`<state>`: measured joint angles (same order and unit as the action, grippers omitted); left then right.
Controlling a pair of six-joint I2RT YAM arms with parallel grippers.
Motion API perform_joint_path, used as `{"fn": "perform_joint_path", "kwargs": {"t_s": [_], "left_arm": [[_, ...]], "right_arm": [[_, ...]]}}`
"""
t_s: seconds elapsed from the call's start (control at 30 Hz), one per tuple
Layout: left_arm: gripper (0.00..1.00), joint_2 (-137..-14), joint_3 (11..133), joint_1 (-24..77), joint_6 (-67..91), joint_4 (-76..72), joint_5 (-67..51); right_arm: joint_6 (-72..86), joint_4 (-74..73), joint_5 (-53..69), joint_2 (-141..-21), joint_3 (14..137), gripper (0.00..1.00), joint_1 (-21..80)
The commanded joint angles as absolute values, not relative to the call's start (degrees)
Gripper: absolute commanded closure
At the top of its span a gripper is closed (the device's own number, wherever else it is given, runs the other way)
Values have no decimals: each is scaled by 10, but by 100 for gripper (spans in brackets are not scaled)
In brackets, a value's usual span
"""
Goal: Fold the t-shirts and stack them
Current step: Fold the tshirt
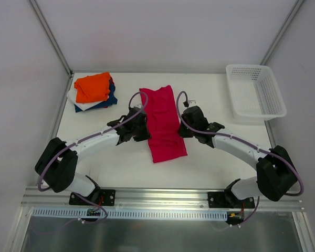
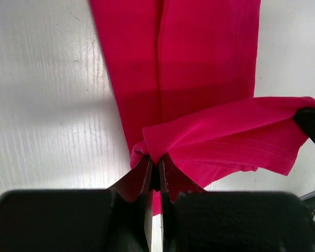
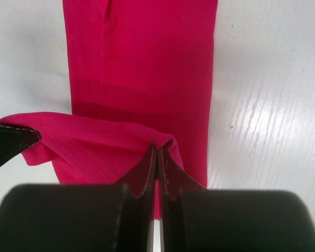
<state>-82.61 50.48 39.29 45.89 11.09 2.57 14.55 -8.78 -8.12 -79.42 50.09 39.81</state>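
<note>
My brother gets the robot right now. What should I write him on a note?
Left gripper: shut on the red t-shirt.
Right gripper: shut on it too, at the opposite edge.
The shirt lies mid-table as a long strip, one fold lifted between them.
Done: folded stack, orange on top, far left corner.
Left: finish folding the red one, put it on the stack.

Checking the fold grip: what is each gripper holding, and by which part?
Both hold the red shirt: the left gripper pinches the left end of its lifted edge, the right gripper the right end.
</note>
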Motion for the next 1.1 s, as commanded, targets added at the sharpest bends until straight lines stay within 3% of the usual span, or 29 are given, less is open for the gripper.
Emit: {"fn": "perform_joint_path", "kwargs": {"t_s": [0.0,0.6,0.63,0.67,0.73,0.77,0.8,0.9,1.07], "left_arm": [[100,-842,533,374,425,99,14],[100,-955,586,337,394,75,-34],[100,-958,586,337,392,73,-34],[100,-961,586,337,391,73,-34],[62,-969,585,337,390,72,-32],[48,-972,585,336,391,73,-33],[28,-975,585,336,389,73,-33],[1,-973,585,336,389,72,-33],[1,-940,581,336,388,73,-35]], "right_arm": [[124,-69,-74,-815,542,100,380],[115,-50,-33,-918,582,100,344],[115,-50,-30,-922,584,96,343],[116,-51,-27,-925,584,78,342],[116,-50,-27,-933,587,59,341],[114,-51,-26,-936,589,48,340],[114,-51,-25,-938,589,44,339],[114,-51,-24,-937,588,32,338],[113,-54,-28,-911,582,30,338]]}}
